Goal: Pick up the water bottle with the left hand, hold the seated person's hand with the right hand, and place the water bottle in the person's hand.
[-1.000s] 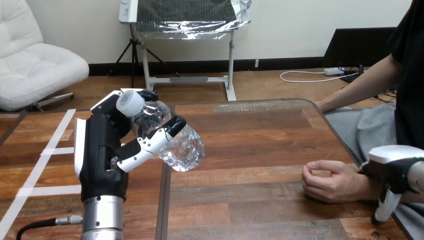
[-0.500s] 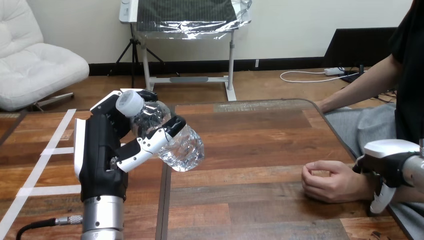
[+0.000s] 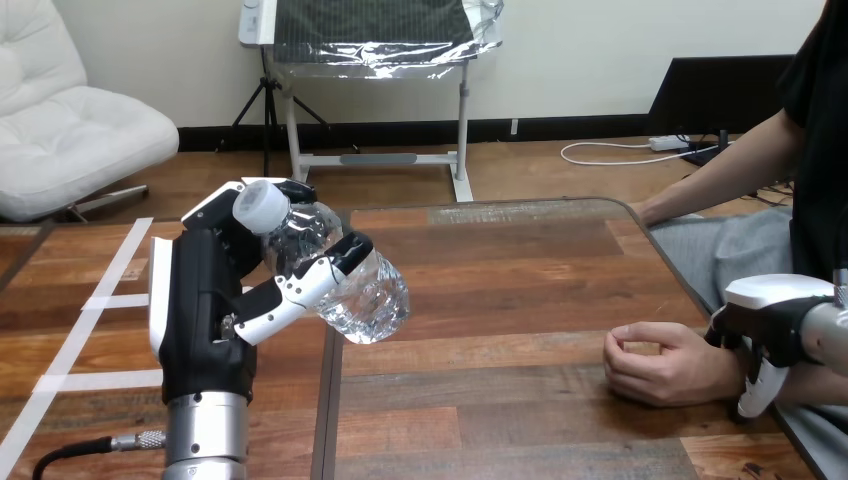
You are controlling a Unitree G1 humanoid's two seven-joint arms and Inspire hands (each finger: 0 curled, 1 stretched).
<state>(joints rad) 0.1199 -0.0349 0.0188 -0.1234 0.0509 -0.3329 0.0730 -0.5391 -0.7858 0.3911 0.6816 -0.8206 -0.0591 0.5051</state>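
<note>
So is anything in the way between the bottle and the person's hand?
Nothing visible. Only bare table lies between the water bottle, gripped in the left hand, and the person's hand, which rests loosely curled on it.

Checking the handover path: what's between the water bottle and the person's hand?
Only bare table between water bottle and the person's hand, in the head view.

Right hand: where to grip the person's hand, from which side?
Take the person's hand at its wrist end, coming from the right, where the right hand is. It lies on the table loosely curled, closed toward the left, so the wrist end is the free side.
</note>
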